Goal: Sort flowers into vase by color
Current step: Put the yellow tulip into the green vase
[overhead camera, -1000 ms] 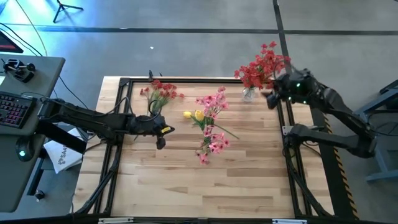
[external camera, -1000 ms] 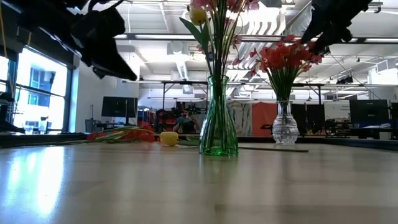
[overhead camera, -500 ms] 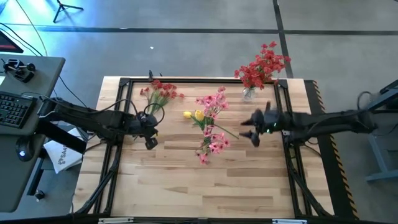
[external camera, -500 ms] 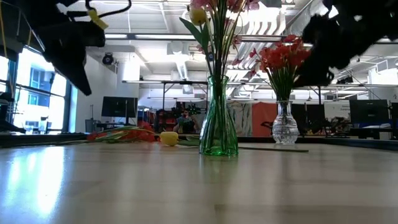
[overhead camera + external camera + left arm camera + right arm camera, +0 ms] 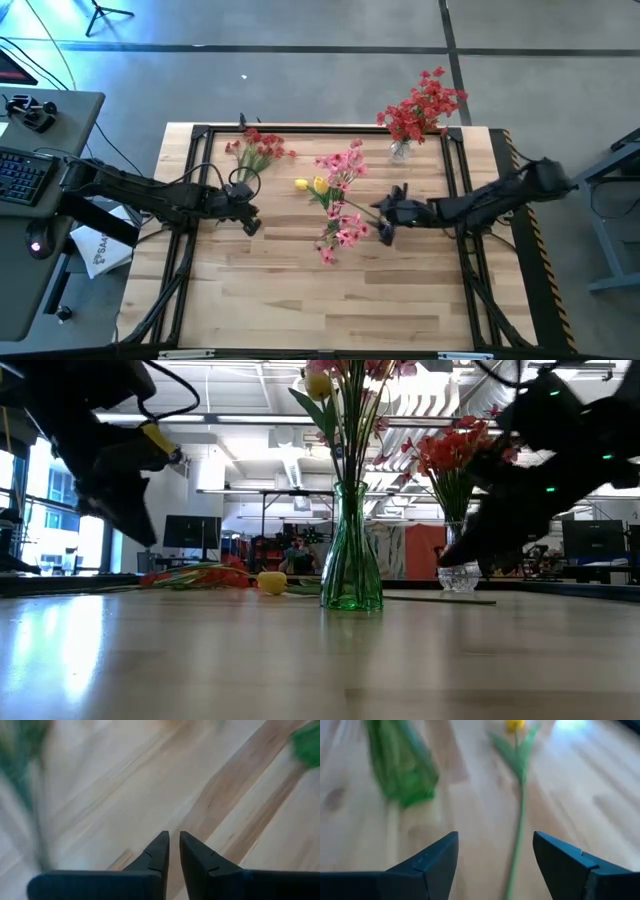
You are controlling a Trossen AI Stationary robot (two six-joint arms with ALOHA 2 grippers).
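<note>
One loose yellow flower (image 5: 516, 795) is lying beside the green vase (image 5: 350, 560); right gripper (image 5: 495, 865), fingers spread, is lining up, evidently to grasp its stem. Left gripper (image 5: 173, 852), fingers nearly together, is holding nothing.

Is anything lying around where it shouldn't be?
Yes. A yellow flower lies flat on the table beside the green vase instead of standing in a vase. A bunch of red flowers also lies loose near the far edge. The right gripper hangs open over the yellow one.
</note>
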